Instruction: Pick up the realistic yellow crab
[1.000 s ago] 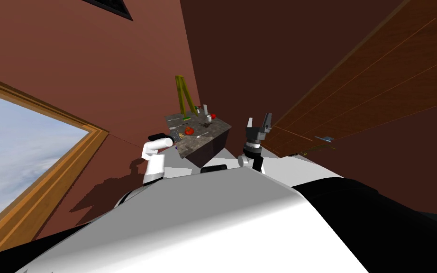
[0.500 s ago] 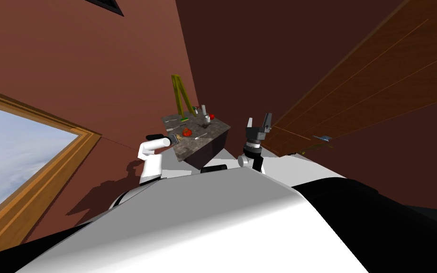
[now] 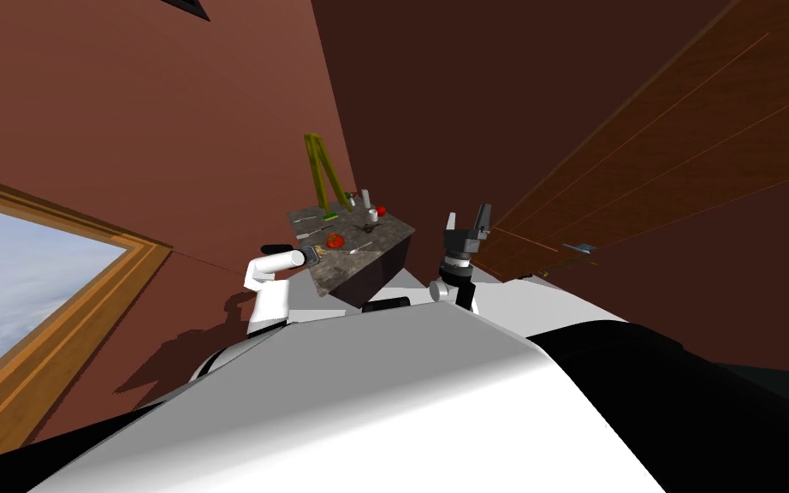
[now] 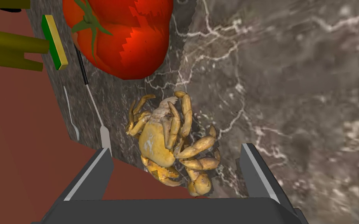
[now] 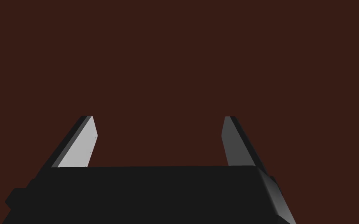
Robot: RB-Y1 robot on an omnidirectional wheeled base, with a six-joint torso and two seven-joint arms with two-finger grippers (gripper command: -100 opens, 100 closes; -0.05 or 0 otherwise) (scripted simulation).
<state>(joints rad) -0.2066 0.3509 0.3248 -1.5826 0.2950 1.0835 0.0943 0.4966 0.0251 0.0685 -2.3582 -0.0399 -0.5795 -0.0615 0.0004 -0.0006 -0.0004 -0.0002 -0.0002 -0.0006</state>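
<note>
Crab (image 4: pixel 163 142) inside spread left gripper (image 4: pixel 176 147); yellow stand (image 4: pixel 9 48) lettering illegible.

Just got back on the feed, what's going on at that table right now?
The left claw is open and lined up on the yellow crab, which lies near the edge of the dark marbled table; nothing is gripped yet. A red tomato sits just beyond the crab. The right claw, also open, is held up off to the side.

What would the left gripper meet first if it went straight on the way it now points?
Most likely the yellow crab, lying between the open fingers of the left gripper, near the edge of the marbled table top; depth is unclear.
</note>
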